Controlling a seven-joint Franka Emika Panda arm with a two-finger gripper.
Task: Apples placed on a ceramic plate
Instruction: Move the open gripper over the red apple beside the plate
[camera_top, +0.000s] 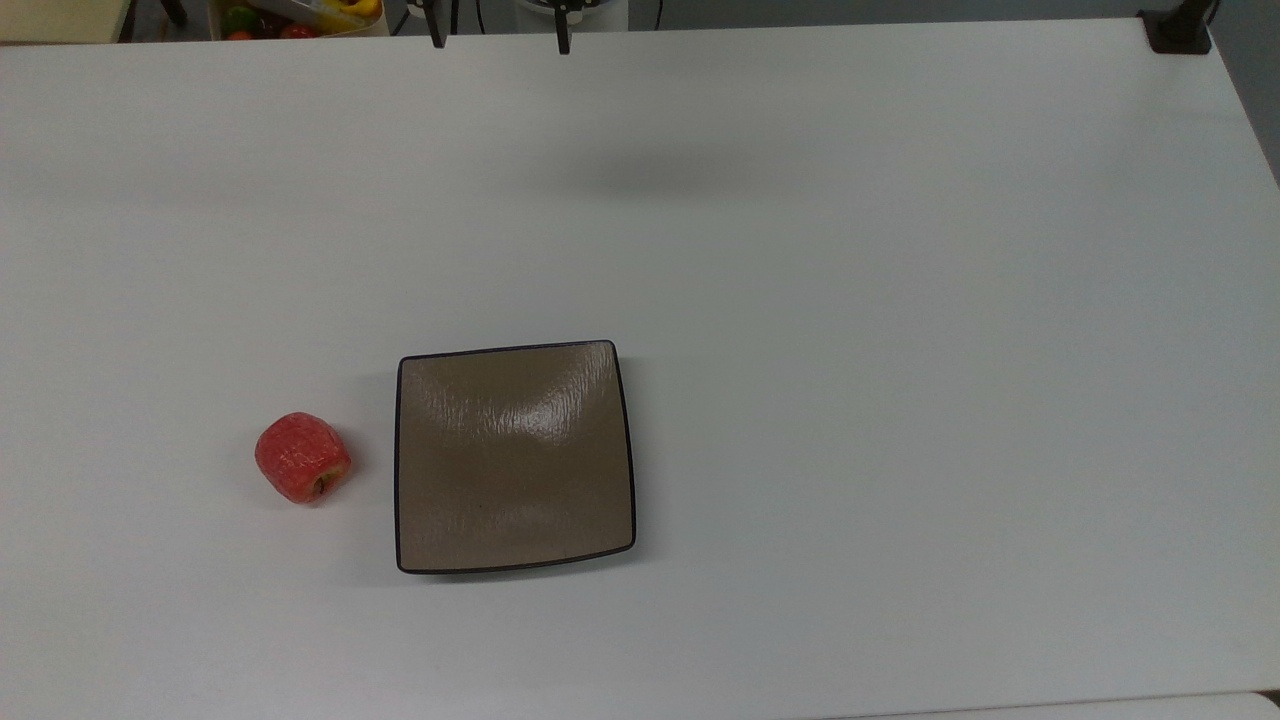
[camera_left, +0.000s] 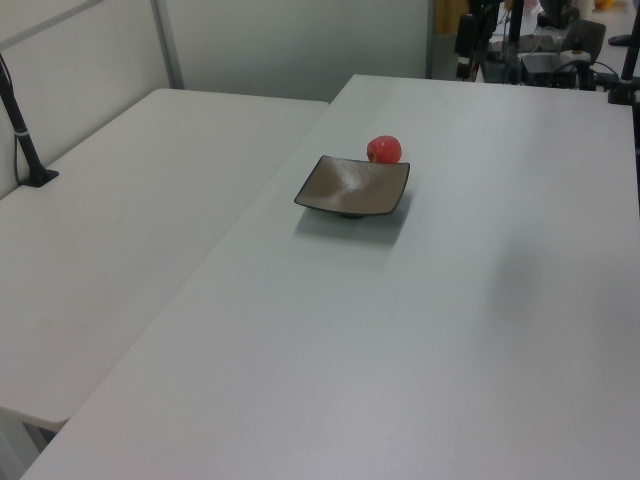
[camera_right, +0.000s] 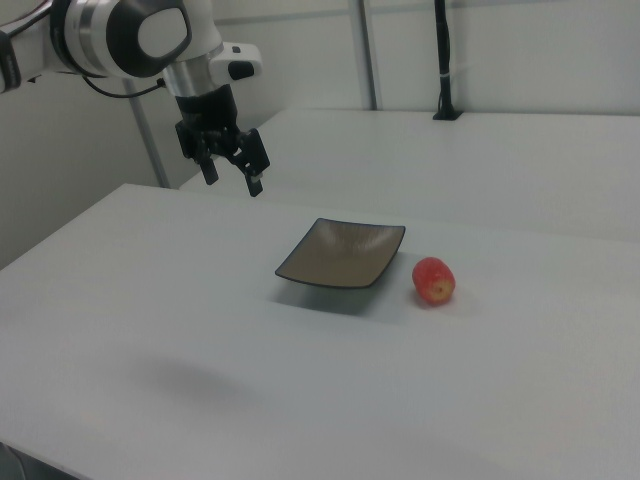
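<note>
Black two-finger claw (camera_right: 233, 176): fingers spread apart, holding nothing, hanging high above the white matte table (camera_right: 180, 330), well apart from the plate; the right view gives arm and claw whole, the top view only two dark fingertips (camera_top: 563, 40) at its upper edge. Square glossy tan-brown ceramic plate (camera_top: 515, 458): thin dark rim, rounded corners, faintly ridged surface, nothing on it. Small red apple with pale streaks (camera_top: 302, 457): slightly blocky, on the table just beside the plate's edge at the top view's left, not touching.

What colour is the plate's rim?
Dark, nearly black, around the tan plate; clearest in the top view.
</note>
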